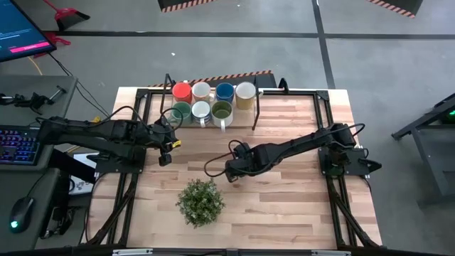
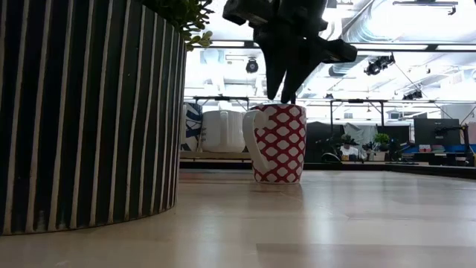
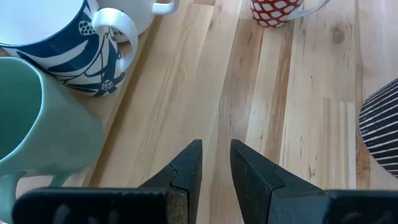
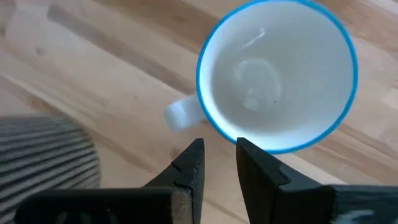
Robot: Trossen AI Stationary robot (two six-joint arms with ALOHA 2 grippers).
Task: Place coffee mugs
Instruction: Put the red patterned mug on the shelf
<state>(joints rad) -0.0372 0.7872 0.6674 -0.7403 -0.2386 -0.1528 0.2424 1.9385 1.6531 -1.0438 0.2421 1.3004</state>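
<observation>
A red-and-white patterned mug [image 2: 280, 143] with a blue rim [image 4: 277, 74] stands upright on its base at the table's middle. My right gripper [image 2: 286, 98] points down with its fingertips at the rim's near edge [image 4: 219, 148], a narrow gap between them. Under the arm, the mug hardly shows in the high view [image 1: 234, 173]. Several more mugs [image 1: 212, 102], orange, white, blue, cream, teal and olive-green, stand in two rows at the back. My left gripper [image 1: 169, 149] hovers near the teal mug [image 3: 37, 118], slightly open [image 3: 216, 155] and holding nothing. My right gripper comes at the patterned mug's rim [image 4: 231, 138] from above, beside the handle [image 4: 181, 114]. Its fingertips [image 2: 285, 95] reach the rim's height, but I cannot tell whether they touch it. The mug stands upright on the table.
A bushy plant [image 1: 200, 201] in a striped black pot [image 2: 89, 112] stands near the front, close to the patterned mug. A black metal frame [image 1: 256, 107] surrounds the rows of mugs. Bare wood lies on the table's right half [image 1: 298, 206].
</observation>
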